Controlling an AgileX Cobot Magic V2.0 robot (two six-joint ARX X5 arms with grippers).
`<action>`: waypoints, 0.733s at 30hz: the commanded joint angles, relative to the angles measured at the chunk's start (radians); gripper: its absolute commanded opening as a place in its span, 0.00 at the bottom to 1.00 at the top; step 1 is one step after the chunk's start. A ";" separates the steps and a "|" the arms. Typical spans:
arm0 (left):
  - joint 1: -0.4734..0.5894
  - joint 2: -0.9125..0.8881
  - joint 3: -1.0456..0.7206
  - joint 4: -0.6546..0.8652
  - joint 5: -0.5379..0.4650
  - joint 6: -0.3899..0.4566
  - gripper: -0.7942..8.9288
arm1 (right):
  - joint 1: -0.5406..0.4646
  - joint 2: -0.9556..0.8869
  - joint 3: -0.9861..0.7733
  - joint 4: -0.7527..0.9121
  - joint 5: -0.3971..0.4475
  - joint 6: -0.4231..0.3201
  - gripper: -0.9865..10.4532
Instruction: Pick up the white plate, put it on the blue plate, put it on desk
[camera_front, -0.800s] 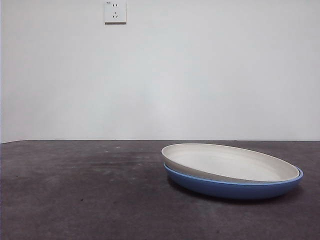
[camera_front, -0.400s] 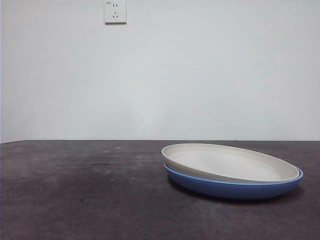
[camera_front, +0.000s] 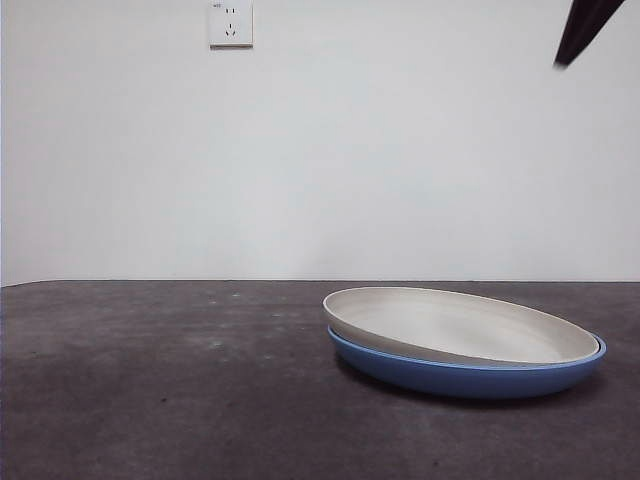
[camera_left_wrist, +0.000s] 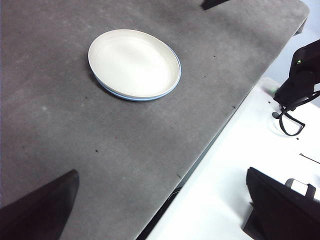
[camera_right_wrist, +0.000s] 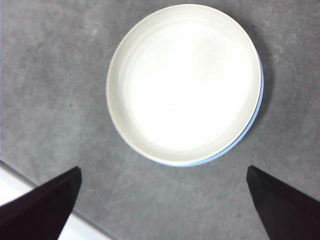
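Plates stacked on the desk: the white plate sits nested inside the blue plate, its rim riding higher on one side, so that it rests slightly tilted and off-centre. In the right wrist view only a thin blue crescent shows along one side of the white plate. The left wrist view places the stack well in from the desk's near edge, toward a far corner.

Right gripper: above and off to the right of the stack, jaws spread wide and empty, with the plate framed between them. It is judged to be the black tip at the top right corner of the front view. Left gripper: high and well apart from the plates, over the desk's near edge, jaws likewise wide apart and holding nothing.

Risks, as judgement. The low sloping rim offers little to pinch; a jaw closing on it may catch both rims together and lift the blue plate too, or slide off the matte white surface. Because the white plate already sits askew, a one-sided grasp could tip it further and let it scrape or drop back. A descent centred on the plate's middle instead of its rim would press the stack down and skid it across the desk.

Writing: none is legible on either plate. The wall socket carries a small dark mark at its upper corner, too small to read.
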 joint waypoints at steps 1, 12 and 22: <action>-0.004 -0.010 -0.016 0.012 0.002 -0.033 0.73 | 0.003 0.089 0.006 0.044 0.002 -0.018 0.61; -0.004 -0.025 -0.040 0.040 0.002 -0.089 0.73 | -0.040 0.400 0.006 0.223 0.000 -0.040 0.61; -0.004 -0.025 -0.040 0.066 0.002 -0.093 0.73 | -0.076 0.561 0.006 0.342 -0.046 -0.060 0.59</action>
